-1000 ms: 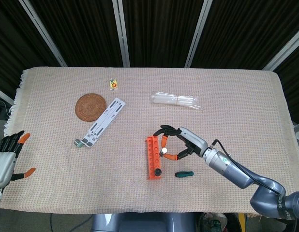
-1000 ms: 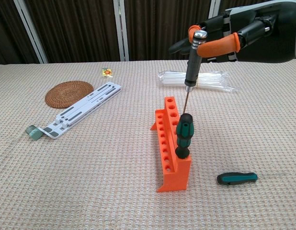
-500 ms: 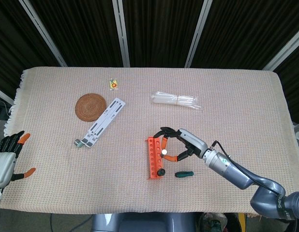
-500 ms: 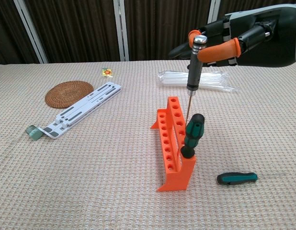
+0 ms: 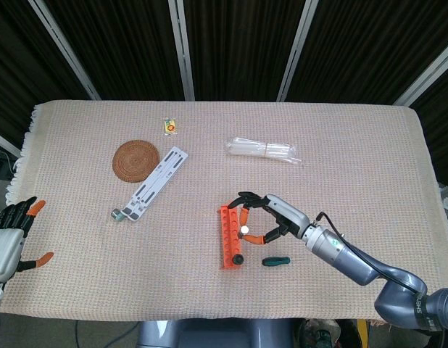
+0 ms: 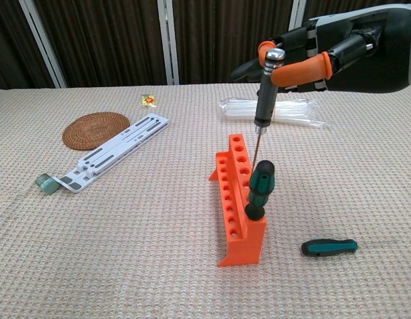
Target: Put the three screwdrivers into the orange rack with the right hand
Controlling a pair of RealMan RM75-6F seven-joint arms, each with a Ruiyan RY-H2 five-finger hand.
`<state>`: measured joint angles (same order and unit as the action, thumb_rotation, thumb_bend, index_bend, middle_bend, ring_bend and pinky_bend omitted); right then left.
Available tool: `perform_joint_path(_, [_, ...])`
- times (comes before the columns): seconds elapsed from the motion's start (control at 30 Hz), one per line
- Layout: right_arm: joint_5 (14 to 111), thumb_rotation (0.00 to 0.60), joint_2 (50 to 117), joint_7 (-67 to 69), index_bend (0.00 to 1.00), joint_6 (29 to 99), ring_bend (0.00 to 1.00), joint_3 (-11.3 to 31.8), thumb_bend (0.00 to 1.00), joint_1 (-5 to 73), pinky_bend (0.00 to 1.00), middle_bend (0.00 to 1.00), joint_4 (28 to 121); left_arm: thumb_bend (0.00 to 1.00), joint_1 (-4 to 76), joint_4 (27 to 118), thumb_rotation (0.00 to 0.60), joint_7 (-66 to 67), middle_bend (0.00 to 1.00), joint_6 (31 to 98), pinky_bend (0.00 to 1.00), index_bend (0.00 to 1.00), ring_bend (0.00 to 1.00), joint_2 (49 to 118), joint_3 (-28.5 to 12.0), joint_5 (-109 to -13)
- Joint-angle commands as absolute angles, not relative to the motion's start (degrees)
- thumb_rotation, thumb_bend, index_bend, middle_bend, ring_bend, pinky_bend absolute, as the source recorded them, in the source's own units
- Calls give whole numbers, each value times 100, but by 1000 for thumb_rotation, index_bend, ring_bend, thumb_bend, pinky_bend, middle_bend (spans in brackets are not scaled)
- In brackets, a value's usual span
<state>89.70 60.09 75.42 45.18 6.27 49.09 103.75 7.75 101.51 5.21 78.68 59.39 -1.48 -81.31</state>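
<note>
My right hand (image 6: 305, 56) pinches a steel screwdriver (image 6: 265, 90) upright over the rack (image 6: 233, 199); one green screwdriver (image 6: 257, 189) slotted; another (image 6: 329, 247) on cloth. Left hand (image 5: 10, 235) spread, holding nothing.

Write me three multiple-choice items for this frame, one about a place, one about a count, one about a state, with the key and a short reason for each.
1. Where does the loose green-handled screwdriver lie?
A. on the woven coaster
B. on the cloth beside the orange rack
C. on the clear plastic packet

2. How many screwdrivers stand in the orange rack?
A. none
B. one
C. three

3. What is the right hand doing?
A. resting flat on the table
B. hanging open with nothing in it
C. holding a metal-handled screwdriver upright above the rack

Key: B, the screwdriver lies on the cloth by the rack's near end. B, only the dark-green-handled screwdriver sits in a hole. C, the fingertips pinch the metal-handled screwdriver near its top, its tip pointing down toward the rack.
</note>
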Motion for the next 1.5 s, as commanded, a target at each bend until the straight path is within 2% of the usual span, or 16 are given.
perform_joint_path(0.03, [8962, 600, 6033, 7539, 664, 4502, 0, 622, 454, 4922, 0, 227, 10364, 153, 773, 10140, 600, 522, 0, 7869, 0, 68, 0, 5943, -147, -8129])
perform_joint_path(0.63, [8795, 600, 6333, 7357, 664, 4312, 0, 571, 455, 5007, 0, 227, 10157, 153, 757, 10040, 600, 447, 0, 7853, 0, 66, 0, 5979, -131, -8115])
perform_joint_path(1.17, [8628, 600, 6759, 6637, 662, 4196, 0, 452, 454, 4972, 0, 227, 9870, 153, 758, 9992, 600, 415, 0, 7845, 0, 66, 0, 6005, -126, -8130])
perform_joint_path(1.5, [8184, 600, 6983, 6271, 662, 3909, 0, 612, 445, 5056, 0, 227, 9808, 152, 760, 9949, 600, 382, 0, 7828, 0, 65, 0, 6046, -112, -8151])
